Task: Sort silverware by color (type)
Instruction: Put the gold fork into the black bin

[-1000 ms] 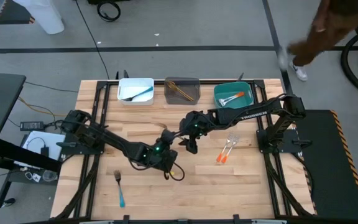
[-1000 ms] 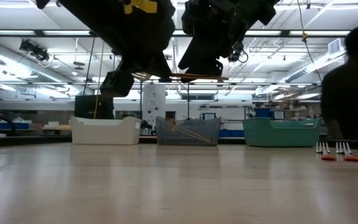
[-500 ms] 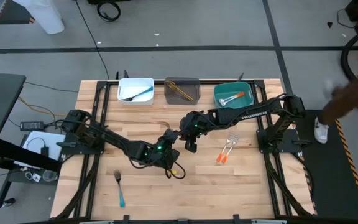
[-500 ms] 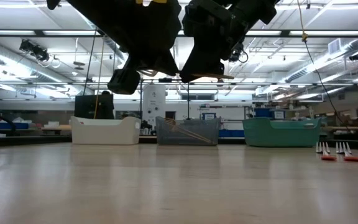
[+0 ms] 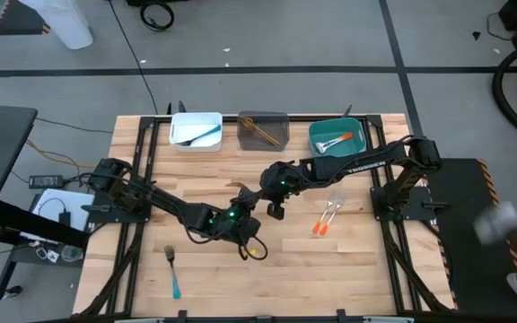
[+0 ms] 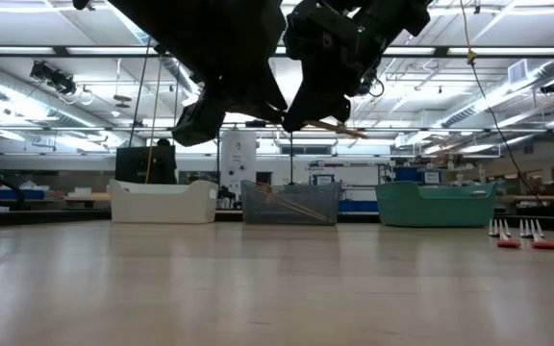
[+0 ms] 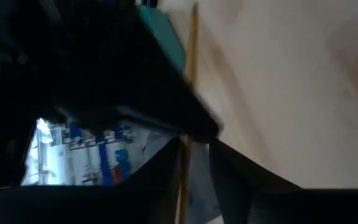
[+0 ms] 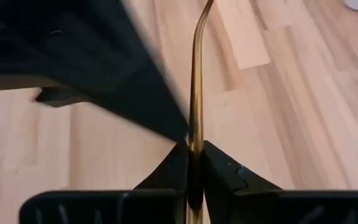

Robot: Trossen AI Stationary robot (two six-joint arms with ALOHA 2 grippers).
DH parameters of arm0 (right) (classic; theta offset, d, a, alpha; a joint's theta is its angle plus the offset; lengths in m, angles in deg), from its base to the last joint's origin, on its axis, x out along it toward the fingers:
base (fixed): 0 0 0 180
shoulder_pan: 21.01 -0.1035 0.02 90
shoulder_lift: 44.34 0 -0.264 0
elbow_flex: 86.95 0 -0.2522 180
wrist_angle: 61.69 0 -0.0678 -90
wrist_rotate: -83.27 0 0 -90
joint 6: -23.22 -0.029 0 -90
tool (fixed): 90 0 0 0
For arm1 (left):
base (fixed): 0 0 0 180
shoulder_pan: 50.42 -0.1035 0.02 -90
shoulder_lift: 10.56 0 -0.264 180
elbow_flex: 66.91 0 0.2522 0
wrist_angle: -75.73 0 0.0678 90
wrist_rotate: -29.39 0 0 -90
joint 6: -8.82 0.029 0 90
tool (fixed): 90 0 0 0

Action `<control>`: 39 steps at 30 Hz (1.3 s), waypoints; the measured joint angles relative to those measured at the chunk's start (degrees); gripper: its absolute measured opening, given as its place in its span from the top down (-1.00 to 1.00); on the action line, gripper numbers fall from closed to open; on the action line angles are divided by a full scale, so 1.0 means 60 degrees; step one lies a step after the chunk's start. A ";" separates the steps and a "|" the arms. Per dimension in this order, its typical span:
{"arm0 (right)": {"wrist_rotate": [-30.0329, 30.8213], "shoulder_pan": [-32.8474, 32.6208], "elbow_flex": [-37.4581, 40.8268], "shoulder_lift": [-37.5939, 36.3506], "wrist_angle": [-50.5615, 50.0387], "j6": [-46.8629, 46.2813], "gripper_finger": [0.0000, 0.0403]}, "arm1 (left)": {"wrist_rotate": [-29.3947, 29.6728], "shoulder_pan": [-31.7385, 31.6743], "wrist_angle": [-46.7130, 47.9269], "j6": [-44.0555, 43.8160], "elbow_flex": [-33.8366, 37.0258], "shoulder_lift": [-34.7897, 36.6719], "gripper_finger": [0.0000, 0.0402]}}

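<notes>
Right gripper [image 8: 194, 163] clamps the gold utensil [image 8: 196, 81] mid-table, raised off the wood, its long axis running straight out ahead. Left gripper [image 7: 194, 158] sits just beside it, fingers parted around the same shaft. Grey bin [image 5: 263, 130] lies far, nearer the right arm.

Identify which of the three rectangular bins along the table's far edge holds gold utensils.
The grey middle bin: thin gold utensils lie inside, while the white bin and teal bin do not.

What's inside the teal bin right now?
The teal bin holds silver utensils with orange handles. How many there are, and what lies beneath them, cannot be seen.
</notes>
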State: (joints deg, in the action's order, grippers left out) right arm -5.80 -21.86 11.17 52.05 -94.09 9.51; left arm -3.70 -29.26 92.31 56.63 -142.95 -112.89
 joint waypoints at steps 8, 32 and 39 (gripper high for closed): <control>0.0903 0.0046 -0.0004 0.0002 -0.0227 0.0083 0.80 | 0.0008 0.0566 0.0013 -0.1347 0.0000 0.0000 0.23; 0.1235 0.0733 -0.0004 0.0002 -0.0343 0.0506 0.79 | 0.0372 0.1397 0.4197 -0.6192 0.0000 -0.0003 0.28; 0.1113 0.0869 -0.0004 0.0002 -0.0174 0.0565 0.79 | 0.0414 0.1429 0.4872 -0.6419 0.0000 -0.0004 0.29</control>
State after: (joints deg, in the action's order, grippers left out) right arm 0.87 -16.64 11.15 52.06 -95.13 12.90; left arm -1.21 -20.69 121.54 18.12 -142.95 -112.91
